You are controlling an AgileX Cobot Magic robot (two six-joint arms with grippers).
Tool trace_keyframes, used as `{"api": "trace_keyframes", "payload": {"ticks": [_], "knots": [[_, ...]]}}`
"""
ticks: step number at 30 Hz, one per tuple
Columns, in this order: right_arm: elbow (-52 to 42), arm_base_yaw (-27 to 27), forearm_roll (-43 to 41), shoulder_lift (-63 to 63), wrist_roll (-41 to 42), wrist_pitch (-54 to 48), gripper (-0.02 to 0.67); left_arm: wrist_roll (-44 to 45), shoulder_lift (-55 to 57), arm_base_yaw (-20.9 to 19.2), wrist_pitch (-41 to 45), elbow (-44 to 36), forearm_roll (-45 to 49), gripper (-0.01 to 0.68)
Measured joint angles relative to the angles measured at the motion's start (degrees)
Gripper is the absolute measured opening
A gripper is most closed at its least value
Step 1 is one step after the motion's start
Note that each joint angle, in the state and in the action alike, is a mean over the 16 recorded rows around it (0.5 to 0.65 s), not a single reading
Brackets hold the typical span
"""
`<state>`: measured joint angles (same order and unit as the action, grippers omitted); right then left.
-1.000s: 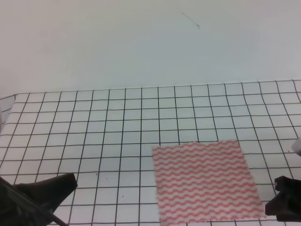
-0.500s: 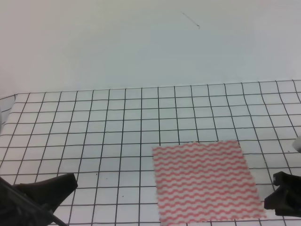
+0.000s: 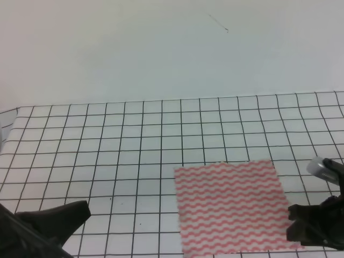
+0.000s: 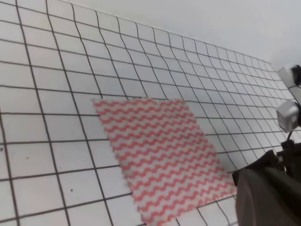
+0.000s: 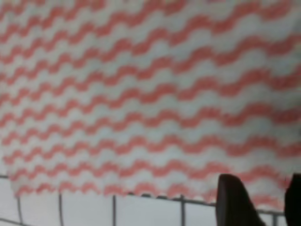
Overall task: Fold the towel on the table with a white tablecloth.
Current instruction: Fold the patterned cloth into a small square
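1. Right gripper (image 3: 301, 228) sits at the towel's near right corner — fingers (image 5: 235, 200) slightly parted over its edge, gripping nothing.
2. Left gripper (image 3: 75, 212) low at left; opening unclear.
3. Towel (image 3: 231, 207) lies flat on the white tablecloth (image 3: 134, 140).

backdrop: plain pale wall (image 3: 161, 48) fills the upper part of the exterior high view, rising behind the far edge of the gridded surface | mark: thin dark hairline scratch (image 3: 217, 22) high on the wall, right of centre | left wrist view: same pale wall (image 4: 225, 19) along the top
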<state>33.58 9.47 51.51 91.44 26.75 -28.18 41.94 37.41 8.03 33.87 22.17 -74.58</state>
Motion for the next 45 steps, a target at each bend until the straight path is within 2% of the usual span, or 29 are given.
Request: {"api": "trace_keyframes", "payload": {"ticks": [13,38,45], "knots": [[0.0,1.9,-8.5,0.1,-8.5,2.5,0.246,0.3,0.0,0.0,1.0,-0.1,0.0,-0.002],[1.2,1.9,-4.5,3.2,-6.5,1.4,0.238,0.1,0.0,0.0,1.0,0.0,0.4,-0.002],[2.5,1.9,-4.5,2.3,-6.3,0.2,0.194,0.1,0.0,0.0,1.1,0.0,0.3,-0.002]]}}
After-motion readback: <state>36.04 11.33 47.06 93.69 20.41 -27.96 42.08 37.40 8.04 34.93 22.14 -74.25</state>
